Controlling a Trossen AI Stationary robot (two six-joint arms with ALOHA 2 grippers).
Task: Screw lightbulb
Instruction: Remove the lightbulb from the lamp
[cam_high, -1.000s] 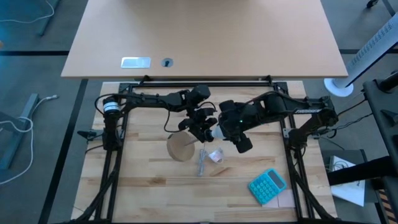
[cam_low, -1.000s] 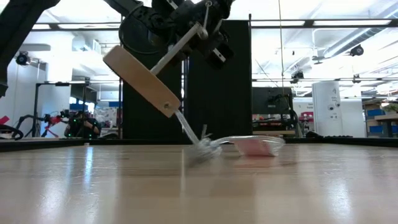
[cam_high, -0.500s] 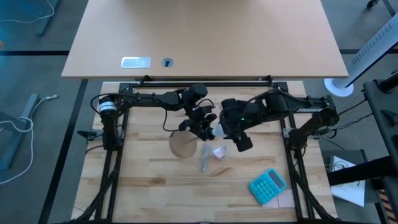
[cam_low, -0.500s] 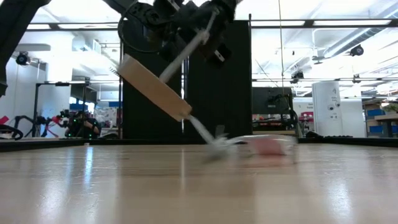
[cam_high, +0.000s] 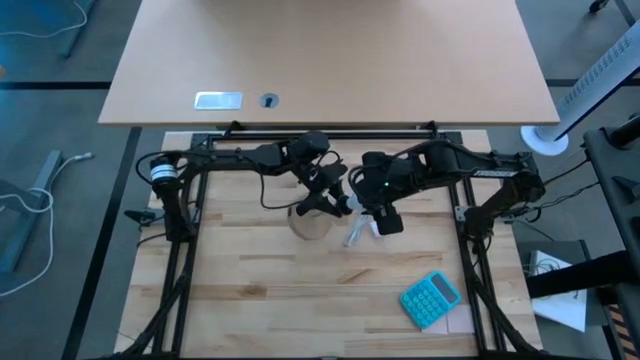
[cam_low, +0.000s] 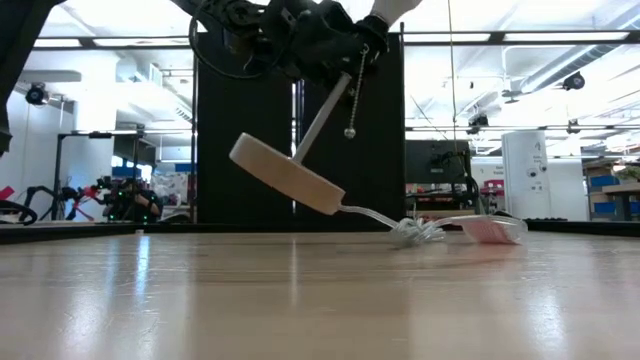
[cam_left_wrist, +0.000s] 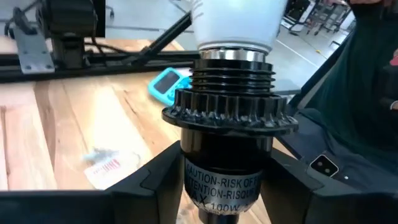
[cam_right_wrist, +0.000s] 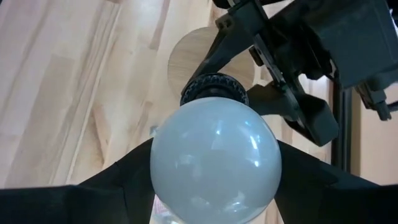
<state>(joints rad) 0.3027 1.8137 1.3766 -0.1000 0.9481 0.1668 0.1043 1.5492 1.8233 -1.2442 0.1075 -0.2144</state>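
At frame centre, the small white rounded lightbulb (cam_right_wrist: 214, 158) is pinched by the right fingers (cam_right_wrist: 112, 180), its neck partly hidden inside the black ribbed socket (cam_left_wrist: 224, 143), itself clamped by the left fingers (cam_left_wrist: 152, 180).

Daylight-bright ceiling strips (cam_low: 520, 38) flood the room behind, so the arms read as dark silhouettes against them in the low view. The wooden table (cam_low: 300, 300) shines with soft glare beneath those strips and blurs toward the camera. From above, light is even and cool, shadows faint. The lightbulb (cam_right_wrist: 214, 158) carries pale reflections and looks soft, close to the lens.
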